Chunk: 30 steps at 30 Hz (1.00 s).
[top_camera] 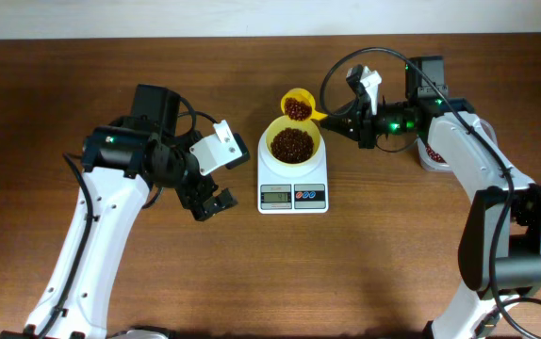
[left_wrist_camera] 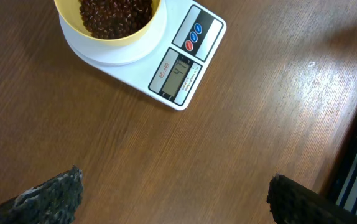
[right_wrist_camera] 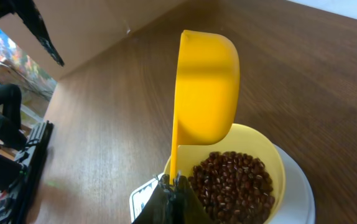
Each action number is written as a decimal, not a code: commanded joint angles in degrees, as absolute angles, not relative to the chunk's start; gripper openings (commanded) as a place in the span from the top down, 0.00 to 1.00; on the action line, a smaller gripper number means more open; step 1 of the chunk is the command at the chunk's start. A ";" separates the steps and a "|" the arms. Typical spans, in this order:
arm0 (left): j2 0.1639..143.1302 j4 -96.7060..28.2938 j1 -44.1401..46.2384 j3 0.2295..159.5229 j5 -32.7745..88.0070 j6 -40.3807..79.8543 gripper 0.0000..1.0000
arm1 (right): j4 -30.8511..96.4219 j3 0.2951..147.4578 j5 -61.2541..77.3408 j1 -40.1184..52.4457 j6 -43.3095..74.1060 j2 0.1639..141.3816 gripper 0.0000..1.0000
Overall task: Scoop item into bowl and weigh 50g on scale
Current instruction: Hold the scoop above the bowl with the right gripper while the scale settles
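The pale yellow bowl [top_camera: 318, 137] sits on the white scale [top_camera: 294, 178] at the table's middle, part-filled with dark red-brown beans [top_camera: 292, 144]. My right gripper [top_camera: 342, 118] is shut on the thin handle of a small yellow scoop [top_camera: 297, 105], which holds beans and hovers just behind the bowl. In the right wrist view the scoop [right_wrist_camera: 206, 87] stands over the bowl [right_wrist_camera: 273, 155] and its beans [right_wrist_camera: 231, 183]. My left gripper [top_camera: 209, 202] is open and empty, left of the scale. The left wrist view shows the scale [left_wrist_camera: 188, 68] and the bowl [left_wrist_camera: 129, 38] ahead of its fingers [left_wrist_camera: 54, 199].
A tub [top_camera: 433, 156] with beans stands at the right, mostly hidden behind my right arm. The table's back edge runs along the top of the overhead view.
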State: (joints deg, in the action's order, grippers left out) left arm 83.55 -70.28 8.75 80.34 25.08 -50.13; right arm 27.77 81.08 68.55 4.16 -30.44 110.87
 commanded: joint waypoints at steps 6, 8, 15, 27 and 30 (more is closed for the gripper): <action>83.64 -70.32 8.45 80.07 25.69 -51.05 0.01 | 27.66 80.51 69.84 4.10 -31.11 111.77 0.96; 83.64 -70.32 8.45 80.07 25.69 -51.05 0.01 | 27.62 80.51 69.87 4.10 -31.11 111.77 0.96; 83.64 -70.32 8.45 80.07 25.69 -51.05 0.01 | 27.62 80.51 69.89 4.10 -31.09 111.74 0.96; 83.64 -70.32 8.47 80.07 25.69 -51.05 0.01 | 26.59 80.55 70.59 4.12 -31.14 111.72 0.96; 83.64 -70.32 8.45 80.07 25.69 -51.05 0.01 | 26.65 80.55 69.65 4.01 -31.11 111.81 0.96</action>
State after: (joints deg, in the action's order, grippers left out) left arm 83.53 -70.28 8.75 80.34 25.08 -50.13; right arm 26.74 80.97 69.19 4.16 -30.44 110.98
